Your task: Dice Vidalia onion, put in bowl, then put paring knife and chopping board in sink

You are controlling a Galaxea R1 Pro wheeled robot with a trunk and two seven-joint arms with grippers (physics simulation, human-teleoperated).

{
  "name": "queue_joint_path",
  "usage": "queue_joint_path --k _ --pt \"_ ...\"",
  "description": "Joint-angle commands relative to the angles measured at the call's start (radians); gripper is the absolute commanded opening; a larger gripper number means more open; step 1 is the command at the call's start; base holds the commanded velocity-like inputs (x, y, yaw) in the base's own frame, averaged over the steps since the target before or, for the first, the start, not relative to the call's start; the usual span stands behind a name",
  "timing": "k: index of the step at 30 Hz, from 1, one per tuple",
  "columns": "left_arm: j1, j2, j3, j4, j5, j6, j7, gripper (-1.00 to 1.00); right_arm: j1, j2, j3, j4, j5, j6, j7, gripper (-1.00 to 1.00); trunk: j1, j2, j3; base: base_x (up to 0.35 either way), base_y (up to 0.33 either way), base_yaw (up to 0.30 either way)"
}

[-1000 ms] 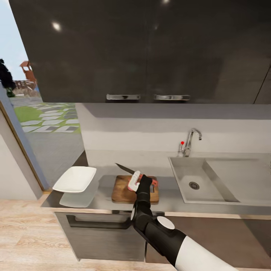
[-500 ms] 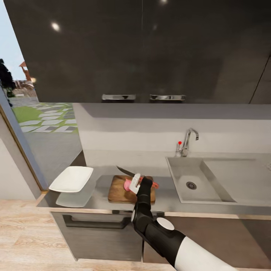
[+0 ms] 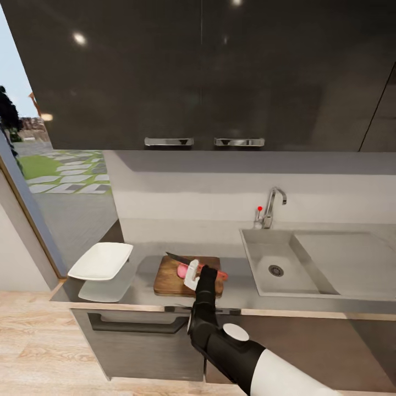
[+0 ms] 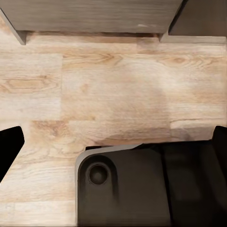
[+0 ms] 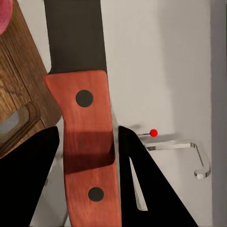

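Note:
The brown chopping board (image 3: 171, 279) lies on the grey countertop (image 3: 242, 294), left of the sink (image 3: 286, 286). The pinkish Vidalia onion (image 3: 182, 270) sits whole on the board, its edge also seen as the onion (image 5: 3, 14) in the right wrist view. My right gripper (image 3: 193, 273) is shut on the paring knife's red handle (image 5: 88, 142). The dark blade (image 3: 177, 258) slants low over the board just behind the onion; whether it touches it I cannot tell. The white bowl (image 3: 101, 260) stands at the counter's left end. My left gripper (image 4: 113, 146) hangs open over the wooden floor.
A curved chrome tap (image 3: 271, 204) with a red knob (image 3: 259, 208) stands behind the basin, with a flat drainboard (image 3: 346, 258) to its right. Dark wall cabinets (image 3: 198, 77) hang overhead. A doorway (image 3: 33, 181) opens at the left. Below the counter a cabinet bar handle (image 3: 137, 328) sticks out.
The camera has shifted a little. My right gripper has lowered the knife, so the blade now sits just above the board near the onion, which was partly hidden a second ago.

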Motion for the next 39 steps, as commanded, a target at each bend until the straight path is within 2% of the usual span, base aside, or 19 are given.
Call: queue_joint_path --k 1,5,12,39 --pt "0.000 0.001 -0.004 0.001 0.007 -0.001 -0.002 1.00 -0.002 0.002 0.007 -0.003 0.000 0.006 -0.004 -1.00 0.001 -0.002 -0.002 0.000 0.000 0.000" --pt "0.000 0.001 -0.002 0.018 0.005 -0.001 -0.002 1.00 -0.002 0.017 0.016 -0.014 0.014 0.006 -0.009 -1.00 0.001 -0.002 -0.002 0.000 0.000 0.000" --pt "0.002 0.001 -0.001 0.034 0.005 -0.001 -0.002 1.00 -0.002 0.017 0.021 -0.016 0.040 0.007 -0.012 -1.00 0.001 -0.002 -0.002 0.000 0.000 0.000" --pt "0.001 -0.001 0.000 0.046 0.005 0.002 -0.002 1.00 -0.002 0.017 0.027 -0.005 0.035 0.021 -0.006 -1.00 0.001 -0.002 -0.002 0.011 -0.025 0.000"
